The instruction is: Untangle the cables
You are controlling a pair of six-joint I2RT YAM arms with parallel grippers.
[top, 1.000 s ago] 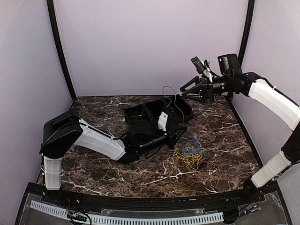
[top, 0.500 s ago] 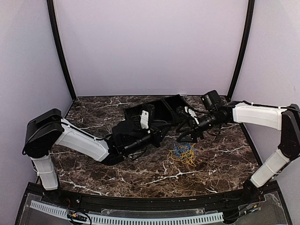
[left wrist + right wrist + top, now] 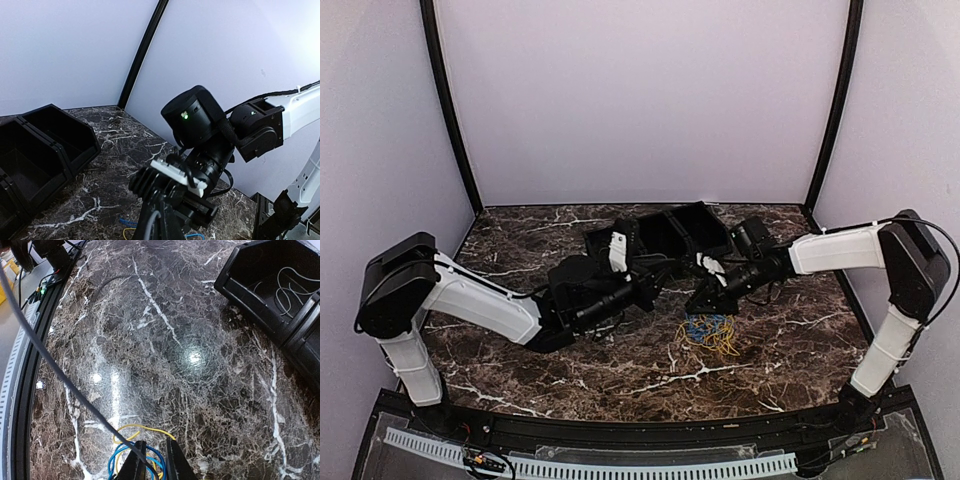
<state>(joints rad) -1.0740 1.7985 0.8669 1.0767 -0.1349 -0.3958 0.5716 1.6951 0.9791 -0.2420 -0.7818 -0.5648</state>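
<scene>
The cables point(image 3: 710, 333) are a small bundle of blue and yellow loops on the marble, right of centre. In the right wrist view the cables point(image 3: 145, 427) lie under my fingertips. My right gripper point(image 3: 703, 303) is down at the bundle's far edge. In its own view the right gripper point(image 3: 156, 444) has its jaws nearly together, with blue strands running between them. My left gripper point(image 3: 658, 278) hovers left of the bundle, pointing at the right wrist. In its own view the left gripper point(image 3: 157, 212) shows as one dark wedge, shut on a thin grey cable. A few strands of the cables point(image 3: 127, 223) show beside it.
The black three-compartment tray point(image 3: 665, 232) stands behind both grippers; one bin point(image 3: 260, 290) holds a thin grey wire point(image 3: 295, 290). The right arm's wrist point(image 3: 200, 130) fills the left wrist view. A thick dark robot cable point(image 3: 50, 365) crosses the right wrist view. Walls close in behind.
My right arm came down from high at the back right to the bundle, and its jaws narrowed. My left arm drew back to the left.
</scene>
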